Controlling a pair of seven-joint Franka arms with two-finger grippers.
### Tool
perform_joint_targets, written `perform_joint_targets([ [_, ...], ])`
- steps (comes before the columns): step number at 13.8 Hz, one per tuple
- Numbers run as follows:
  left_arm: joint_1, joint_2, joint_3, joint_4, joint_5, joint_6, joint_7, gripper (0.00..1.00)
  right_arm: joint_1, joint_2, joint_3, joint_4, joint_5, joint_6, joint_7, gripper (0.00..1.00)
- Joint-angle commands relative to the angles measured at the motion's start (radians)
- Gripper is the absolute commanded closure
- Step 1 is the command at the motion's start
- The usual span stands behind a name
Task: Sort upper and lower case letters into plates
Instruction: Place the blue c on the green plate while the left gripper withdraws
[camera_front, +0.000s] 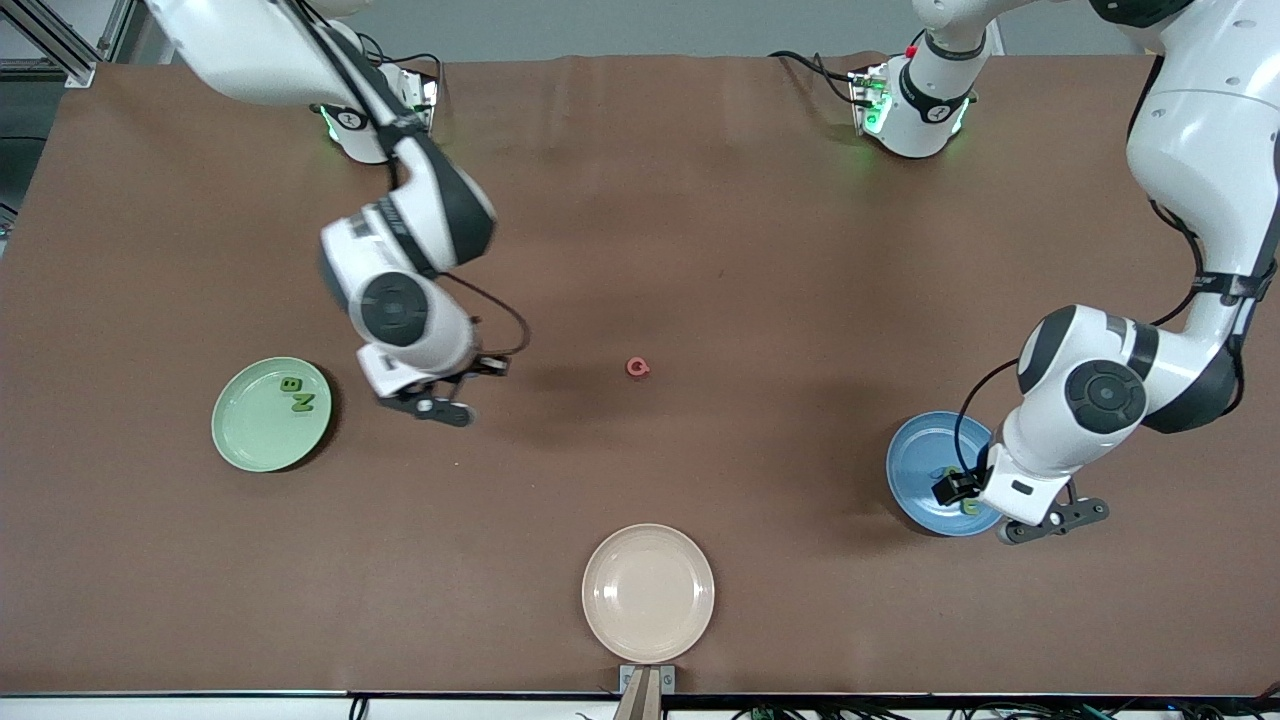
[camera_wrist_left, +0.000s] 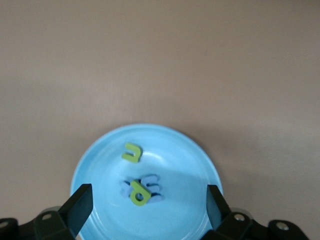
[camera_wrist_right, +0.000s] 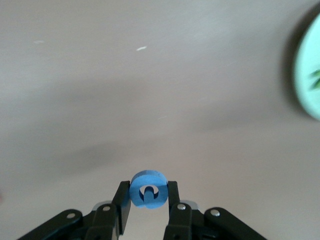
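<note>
My left gripper (camera_wrist_left: 148, 209) hangs open over the blue plate (camera_wrist_left: 182, 165), with nothing between its fingers. In that plate lie two green letters (camera_wrist_left: 132, 152) (camera_wrist_left: 140, 195) and a pale blue one (camera_wrist_left: 152, 184). In the front view the left gripper (camera_front: 1055, 520) covers part of the blue plate (camera_front: 918, 455). My right gripper (camera_wrist_right: 148, 197) is shut on a round blue letter (camera_wrist_right: 148, 189), over bare table beside the pale green plate (camera_front: 262, 430). That plate holds two green letters (camera_front: 297, 395). A red letter (camera_front: 637, 367) lies on the mid table.
A beige cream plate (camera_front: 648, 592) sits with nothing in it by the table edge nearest the front camera. The brown tabletop (camera_front: 700, 230) spreads wide between the plates.
</note>
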Motion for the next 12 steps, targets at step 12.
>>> perform_joint_targets([
  [12, 0.068, -0.382, -0.018, 0.13, -0.424, -0.513, 0.365, 0.0, -0.542, 0.021, 0.009, -0.163, -0.013, 0.247, -0.986, 0.79],
])
